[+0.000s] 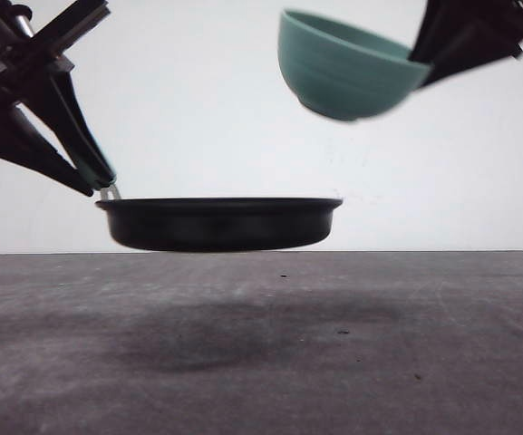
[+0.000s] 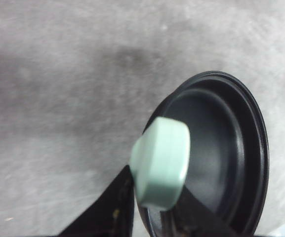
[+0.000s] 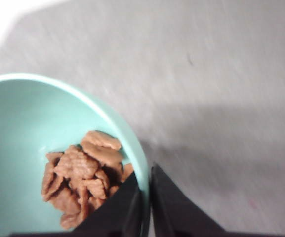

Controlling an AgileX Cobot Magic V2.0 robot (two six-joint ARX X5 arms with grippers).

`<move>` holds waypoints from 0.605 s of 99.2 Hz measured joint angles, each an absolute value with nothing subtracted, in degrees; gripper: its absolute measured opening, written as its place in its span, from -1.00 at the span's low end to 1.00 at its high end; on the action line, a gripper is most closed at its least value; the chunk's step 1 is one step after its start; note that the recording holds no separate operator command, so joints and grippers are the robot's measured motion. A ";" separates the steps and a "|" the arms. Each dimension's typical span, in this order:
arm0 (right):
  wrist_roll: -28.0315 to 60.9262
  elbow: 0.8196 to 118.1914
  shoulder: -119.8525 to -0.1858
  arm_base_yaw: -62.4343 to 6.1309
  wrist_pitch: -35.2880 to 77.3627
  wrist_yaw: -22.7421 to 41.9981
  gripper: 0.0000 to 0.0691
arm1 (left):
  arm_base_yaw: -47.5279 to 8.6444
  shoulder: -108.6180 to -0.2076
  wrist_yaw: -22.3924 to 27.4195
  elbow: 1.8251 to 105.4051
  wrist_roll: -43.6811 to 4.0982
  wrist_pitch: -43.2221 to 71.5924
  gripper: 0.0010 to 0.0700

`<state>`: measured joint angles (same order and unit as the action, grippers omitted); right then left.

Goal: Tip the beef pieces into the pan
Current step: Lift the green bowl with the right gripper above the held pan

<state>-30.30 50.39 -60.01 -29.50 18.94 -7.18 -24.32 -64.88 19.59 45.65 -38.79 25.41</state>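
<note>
The black pan hangs level above the grey table, held at its pale mint-green handle by my left gripper, which is shut on it. The pan's inside looks bare. Up at the right, a teal bowl hangs tilted in the air, above the pan's right part. My right gripper is shut on the bowl's rim, one finger inside and one outside. The beef pieces, reddish-brown flat chunks, lie heaped inside the bowl beside the inner finger.
The grey table top stretches below both held things, with the pan's shadow on it. A white wall stands behind.
</note>
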 joint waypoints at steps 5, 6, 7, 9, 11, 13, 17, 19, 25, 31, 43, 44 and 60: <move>-30.30 50.41 -60.01 -30.89 18.37 -5.69 -0.96 | -24.69 -64.88 19.49 45.65 -39.16 25.17 -0.91; -30.30 50.41 -60.01 -31.18 18.37 -5.37 -0.96 | -24.73 -64.88 19.46 45.65 -39.22 25.15 -0.91; -30.28 50.41 -60.01 -31.46 18.37 -4.97 -0.96 | -24.80 -64.88 19.46 45.65 -39.27 25.15 -0.91; -30.28 50.41 -60.01 -31.97 18.39 -4.21 -0.96 | -24.95 -64.88 19.44 45.65 -39.35 25.17 -0.91; -30.24 50.41 -60.03 -32.51 18.46 -3.33 -0.96 | -25.06 -64.88 19.44 45.65 -39.51 25.21 -0.91; -30.17 50.41 -60.05 -33.10 18.48 -2.57 -0.96 | -25.17 -64.88 19.44 45.65 -39.59 25.26 -0.91; -29.74 50.41 -60.14 -34.39 18.46 -0.73 -0.96 | -25.39 -64.88 19.44 45.65 -39.75 25.28 -0.91; -29.34 50.41 -60.18 -35.09 18.35 0.25 -0.96 | -25.43 -64.88 19.44 45.65 -39.79 25.26 -0.91; -27.97 50.41 -60.51 -37.15 17.96 3.79 -0.96 | -25.54 -64.88 19.46 45.65 -39.92 25.26 -0.91; -26.15 50.41 -60.90 -39.24 17.65 8.03 -0.96 | -25.54 -64.88 19.44 45.65 -39.92 25.26 -0.91; -22.35 50.41 -61.65 -42.96 15.70 15.44 -0.96 | -25.54 -64.90 19.44 45.65 -39.94 25.26 -0.91; -22.09 50.41 -61.71 -43.20 15.46 15.86 -0.96 | -25.54 -64.90 19.44 45.65 -39.94 25.26 -0.91; -17.21 50.43 -63.75 -46.98 12.16 21.17 -0.96 | -25.54 -64.93 19.44 45.65 -39.94 25.26 -0.91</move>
